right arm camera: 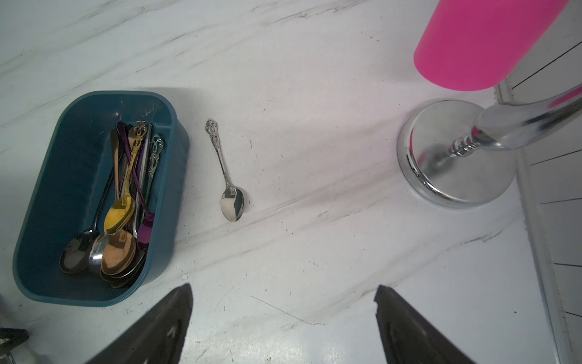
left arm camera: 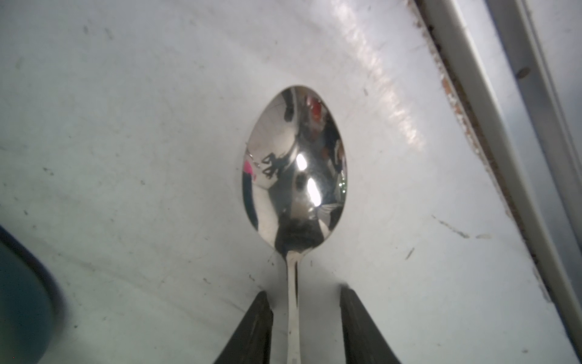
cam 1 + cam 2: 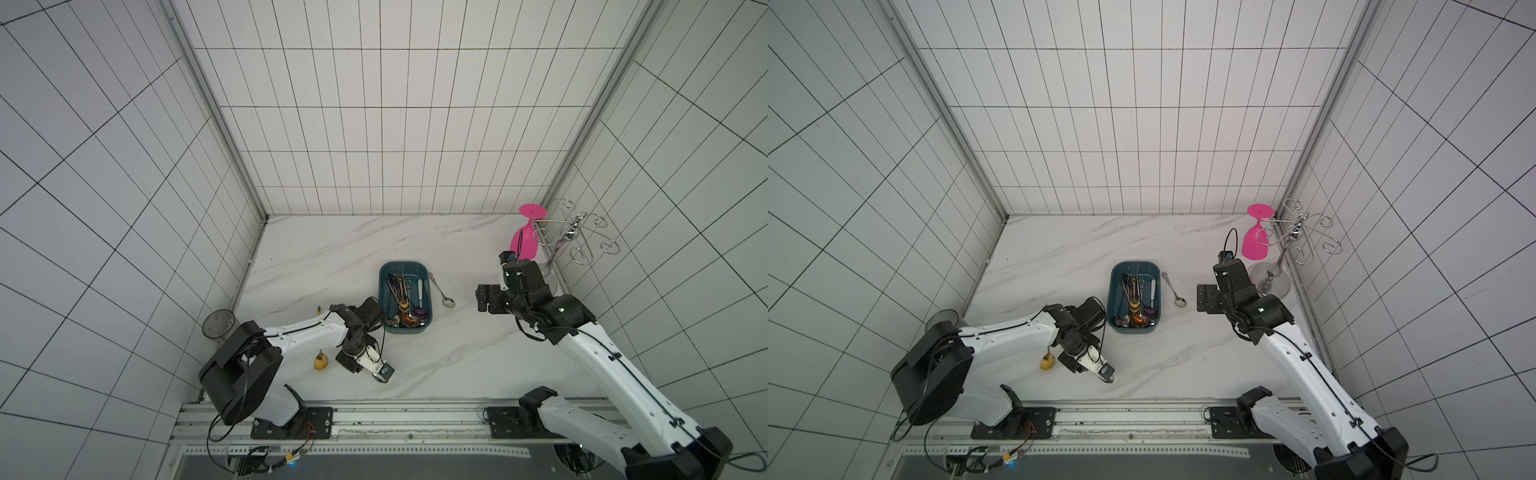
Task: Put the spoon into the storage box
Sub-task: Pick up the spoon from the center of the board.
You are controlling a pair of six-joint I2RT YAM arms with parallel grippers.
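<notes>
Marble counter (image 3: 332, 257) carries the teal storage box (image 3: 405, 266) at its centre. Right fingers (image 1: 151, 327) gape wide and empty at its 3 o'clock. Left fingers (image 2: 255, 331), at 7 o'clock, straddle the handle of the spoon (image 2: 294, 164) lying there, without touching it.

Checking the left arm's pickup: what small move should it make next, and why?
Probably close the left gripper fully on the spoon handle: in the left wrist view the handle lies between the fingers with gaps on both sides, so nothing is gripped yet for carrying to the storage box.
</notes>
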